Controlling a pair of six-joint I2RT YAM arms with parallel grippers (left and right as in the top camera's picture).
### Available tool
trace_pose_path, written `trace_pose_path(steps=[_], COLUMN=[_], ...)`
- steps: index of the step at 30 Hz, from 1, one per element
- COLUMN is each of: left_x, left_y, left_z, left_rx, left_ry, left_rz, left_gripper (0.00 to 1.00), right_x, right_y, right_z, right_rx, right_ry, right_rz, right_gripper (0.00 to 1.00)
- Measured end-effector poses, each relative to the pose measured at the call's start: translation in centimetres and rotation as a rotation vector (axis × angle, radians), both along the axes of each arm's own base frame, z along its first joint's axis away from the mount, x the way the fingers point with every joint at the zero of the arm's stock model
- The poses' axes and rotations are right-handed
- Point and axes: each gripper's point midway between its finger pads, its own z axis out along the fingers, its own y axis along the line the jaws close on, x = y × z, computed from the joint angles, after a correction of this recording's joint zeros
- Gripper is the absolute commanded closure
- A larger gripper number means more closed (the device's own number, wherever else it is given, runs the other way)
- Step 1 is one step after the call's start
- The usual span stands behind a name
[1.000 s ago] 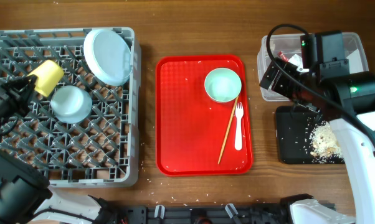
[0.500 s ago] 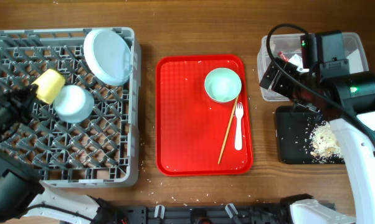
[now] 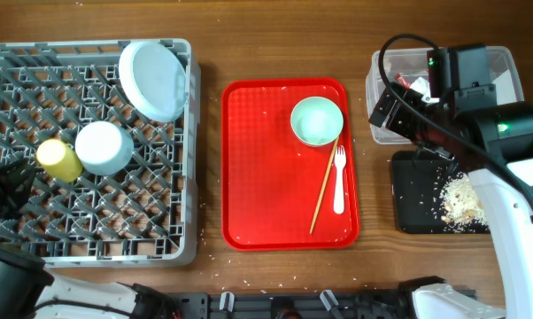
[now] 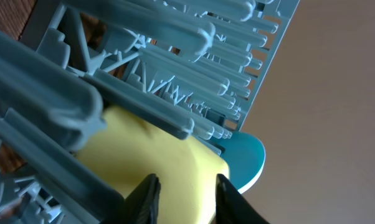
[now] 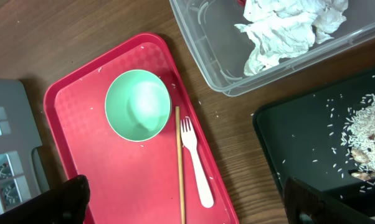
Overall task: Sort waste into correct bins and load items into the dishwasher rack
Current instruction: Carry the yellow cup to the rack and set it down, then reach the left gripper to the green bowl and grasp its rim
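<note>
My left gripper (image 4: 184,186) is letting go of the yellow cup (image 3: 59,159), low among the pegs of the grey dishwasher rack (image 3: 160,239), just left of the pale blue bowl (image 3: 103,146). The blue plate (image 3: 153,78) leans at the rack's back. The green bowl (image 3: 317,120), one chopstick (image 3: 324,186) and the white fork (image 3: 339,182) lie on the red tray (image 3: 249,177). My right gripper (image 5: 190,199) is open and empty, above the table between the red tray and the bins. The napkin (image 5: 287,28) lies in the clear tub (image 3: 514,66). Rice (image 3: 464,202) lies in the black tray (image 3: 417,213).
Loose rice grains are scattered on the red tray and on the wood around the black tray. The right arm's body and cable (image 3: 479,115) hang over the tub and the black tray. The rack fills the left side of the table.
My left gripper has carried the yellow cup from the rack's back left toward the front, down to a spot left of the bowl. The right arm has not moved.
</note>
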Motion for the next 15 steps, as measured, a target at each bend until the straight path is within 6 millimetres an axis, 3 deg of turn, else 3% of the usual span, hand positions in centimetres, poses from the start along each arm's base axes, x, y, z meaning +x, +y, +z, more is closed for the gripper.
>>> trace_pose_path(steps=[2,5,9,11,13,14,15], left_x=[-0.1,0.1,3.0,5.5,7.4,8.5,9.1], left_y=[-0.1,-0.8,-4.7,-9.3,-14.2,-19.5,-23.8], left_z=[1.4,6.0,9.7,11.6,13.5,14.9,15.7], left_rx=[0.036,0.158,0.287,0.35,0.417,0.474,0.513], left_ry=[-0.012,-0.067,-0.145,-0.203,-0.269,-0.328,-0.375], left_rz=[0.001,-0.01,-0.135,-0.269,-0.4,-0.53,-0.634], left_gripper=[0.86,0.93,0.92,0.87,0.73,0.57,0.47], right_x=[0.0,0.0,0.0,0.0,0.0,0.0,0.0], right_y=[0.0,0.0,0.0,0.0,0.0,0.0,0.0], right_z=[0.0,0.0,0.0,0.0,0.0,0.0,0.0], right_rx=[0.0,0.0,0.0,0.0,0.0,0.0,0.0], right_ry=[0.0,0.0,-0.001,0.0,0.0,0.001,0.0], right_rz=[0.0,0.0,0.0,0.0,0.0,0.0,0.0], right_gripper=[0.0,0.0,0.0,0.0,0.0,0.0,0.0])
